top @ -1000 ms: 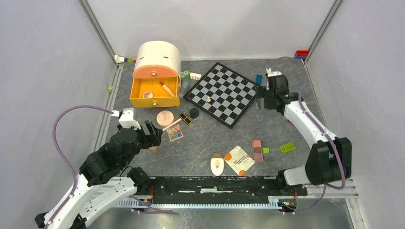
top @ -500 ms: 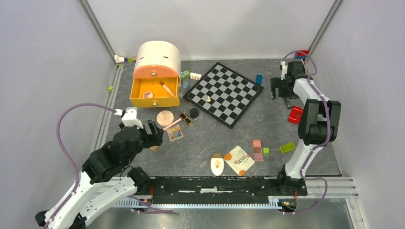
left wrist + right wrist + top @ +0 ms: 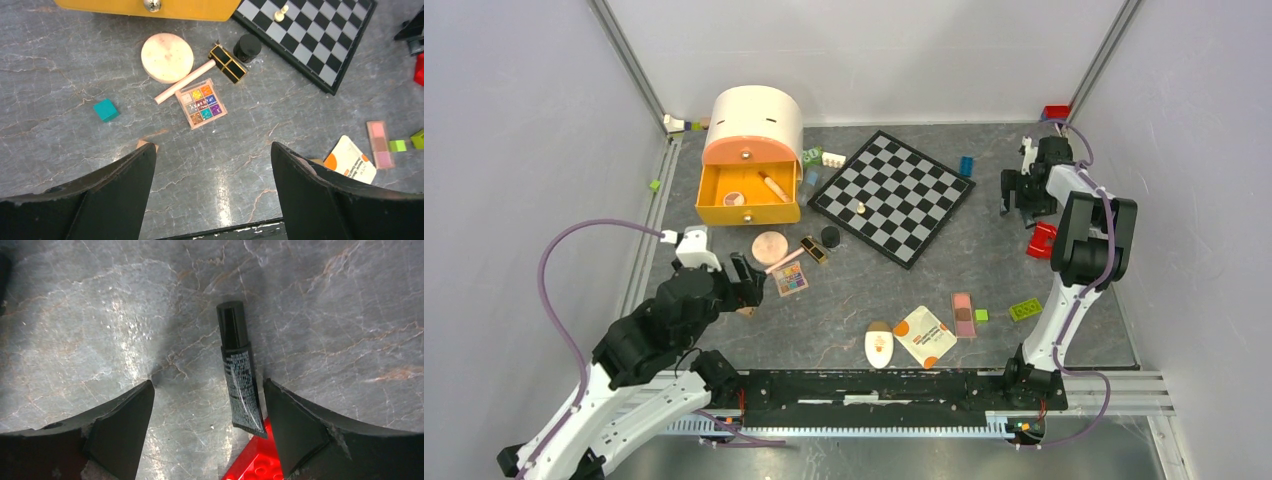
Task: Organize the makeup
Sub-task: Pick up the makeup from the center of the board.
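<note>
My left gripper (image 3: 746, 280) (image 3: 211, 150) hangs open over bare table, nothing between its fingers. Just beyond it lie the multicolour eyeshadow palette (image 3: 202, 103) (image 3: 790, 279), a pink stick (image 3: 185, 81), the round peach compact (image 3: 167, 57) (image 3: 770, 246), a black-gold case (image 3: 227, 63) and a black pot (image 3: 247, 46). Near the front lie the blush palette (image 3: 963, 314), the white-orange sachet (image 3: 924, 335) and the cream oval (image 3: 879, 345). My right gripper (image 3: 1016, 195) (image 3: 207, 385) is open at the far right. A black tube (image 3: 239, 385) lies between its jaws, close to the right finger.
An orange drawer box (image 3: 747, 190) stands at the back left, its drawer open with a brush inside. The chessboard (image 3: 894, 196) fills the back middle. A red brick (image 3: 252, 460) (image 3: 1042, 240) lies under the tube's end. A teal cube (image 3: 106, 110) and green bricks (image 3: 1025, 309) are scattered about.
The right arm has swung from the chessboard's right edge a little further right and come down over the black tube. The left arm has hardly moved.
</note>
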